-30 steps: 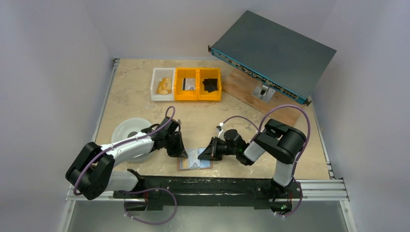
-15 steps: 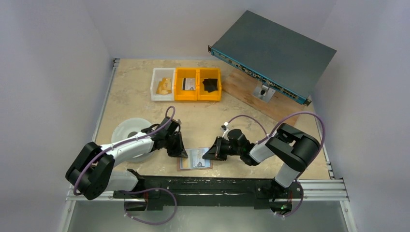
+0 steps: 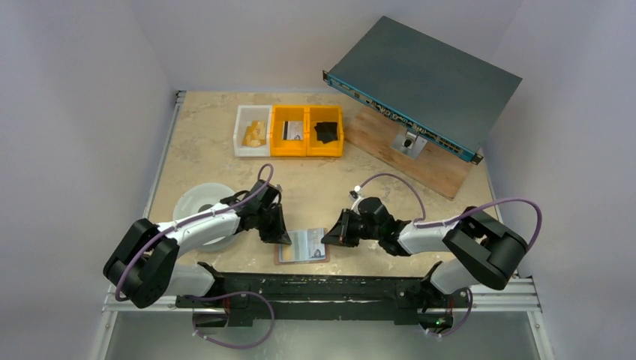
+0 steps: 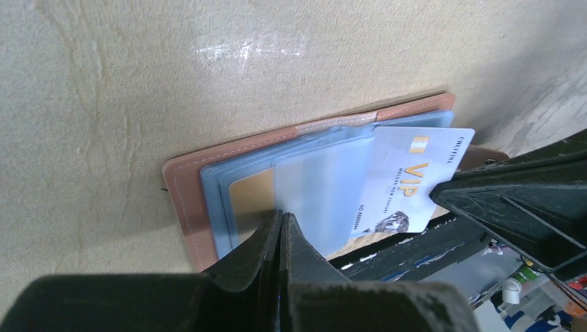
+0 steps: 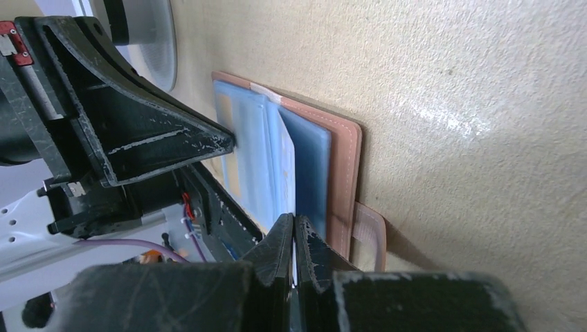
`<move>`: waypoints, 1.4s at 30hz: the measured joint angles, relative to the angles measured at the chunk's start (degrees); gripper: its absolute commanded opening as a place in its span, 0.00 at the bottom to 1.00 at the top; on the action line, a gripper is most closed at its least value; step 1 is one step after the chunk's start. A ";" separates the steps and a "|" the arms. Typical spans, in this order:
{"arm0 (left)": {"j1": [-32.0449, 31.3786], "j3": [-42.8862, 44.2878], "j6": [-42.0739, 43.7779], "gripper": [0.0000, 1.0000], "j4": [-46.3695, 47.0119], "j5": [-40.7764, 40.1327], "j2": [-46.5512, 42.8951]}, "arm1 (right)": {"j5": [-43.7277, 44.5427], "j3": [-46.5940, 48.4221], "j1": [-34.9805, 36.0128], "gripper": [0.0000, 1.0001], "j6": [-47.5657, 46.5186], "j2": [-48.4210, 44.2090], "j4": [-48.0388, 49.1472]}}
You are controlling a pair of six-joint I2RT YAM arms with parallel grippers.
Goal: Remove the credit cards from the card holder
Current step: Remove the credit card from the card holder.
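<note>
The pinkish-tan card holder lies open near the table's front edge, pale blue sleeves up. My left gripper is shut, its tips pressing on a clear sleeve of the left half. A gold credit card sits in a pocket beside those tips. My right gripper is shut on the right edge of a pale VIP credit card, which sticks partly out of the sleeve. The snap tab lies to the right of the right fingers.
A white bin and two yellow bins stand at the back. A grey rack unit rests tilted on a wooden board at the back right. A white round dish lies left. The black rail borders the front edge.
The right gripper has drawn a little to the right with the card, and its arm has stretched out with the elbow swinging right. The left arm has stayed put.
</note>
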 measured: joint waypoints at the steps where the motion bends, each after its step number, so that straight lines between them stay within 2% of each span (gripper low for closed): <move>1: 0.00 0.26 0.20 0.00 -0.28 0.00 0.09 | 0.26 0.13 -0.07 0.00 -0.33 -0.90 -1.16; 4: 0.00 1.29 1.01 0.03 -1.53 -0.57 0.13 | 0.74 0.85 -0.20 0.00 -1.14 -2.71 -4.11; 6: 0.00 2.40 1.31 0.13 -2.78 -0.70 0.04 | 1.40 1.42 -0.28 0.00 -1.57 -3.67 -5.77; 10: 0.00 4.68 2.21 0.39 -5.01 -0.63 -2.21 | 1.60 1.99 -0.42 0.00 -1.97 -6.12 -8.61; 16: 0.35 7.08 3.26 0.63 -6.47 1.64 -8.76 | 1.51 4.13 -1.09 0.00 -2.05 -9.88 -11.91; 25: 6.19 6.97 3.37 0.66 -3.45 12.63 -14.99 | -1.86 9.05 -3.56 0.00 -1.16 -13.49 -12.79; 34: 10.36 5.27 2.05 0.66 3.48 23.32 -17.25 | -9.42 9.60 -6.82 0.00 3.74 -13.81 -5.70; 38: 10.45 4.09 0.63 0.62 6.69 26.14 -17.09 | -11.61 9.60 -6.82 0.00 5.84 -13.81 -2.56; 42: 10.58 2.73 -1.60 0.53 10.60 28.41 -16.28 | -13.51 9.60 -6.82 0.00 7.23 -13.51 0.00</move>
